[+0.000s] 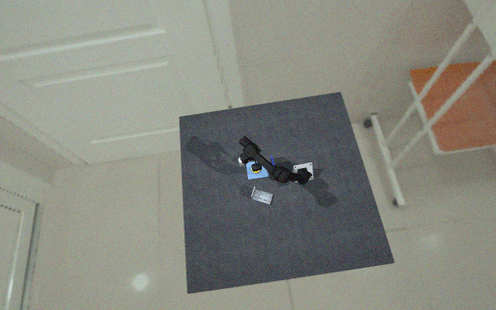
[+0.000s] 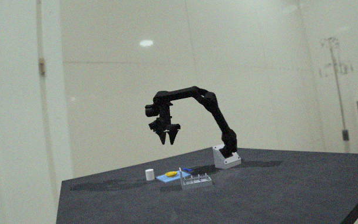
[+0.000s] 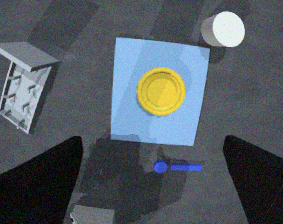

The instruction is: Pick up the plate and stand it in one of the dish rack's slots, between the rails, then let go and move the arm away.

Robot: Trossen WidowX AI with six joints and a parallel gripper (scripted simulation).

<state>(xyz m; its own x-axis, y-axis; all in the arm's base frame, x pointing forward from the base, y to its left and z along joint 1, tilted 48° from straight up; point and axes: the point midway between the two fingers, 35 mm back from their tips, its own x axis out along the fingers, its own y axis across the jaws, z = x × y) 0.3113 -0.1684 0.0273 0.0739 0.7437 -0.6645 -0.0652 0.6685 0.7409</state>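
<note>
A yellow plate (image 2: 171,174) (image 3: 161,91) lies flat on a light blue mat (image 1: 252,175) (image 2: 166,179) (image 3: 127,125). In the top view the gripper covers most of the plate. My gripper (image 2: 168,144) (image 3: 154,144) is open and empty, pointing down high above the mat area. In the wrist view the plate shows ahead of the fingertips, not between them. The grey dish rack (image 1: 262,196) (image 2: 196,184) (image 3: 27,56) stands beside the mat, with a tall end wall and short upright pegs. No plate is in its slots.
A white cylinder (image 1: 240,161) (image 2: 149,174) (image 3: 228,29) stands near one corner of the mat. A blue spoon-like piece (image 1: 272,160) (image 2: 187,170) (image 3: 186,167) lies between the mat and the arm's white base (image 2: 219,160).
</note>
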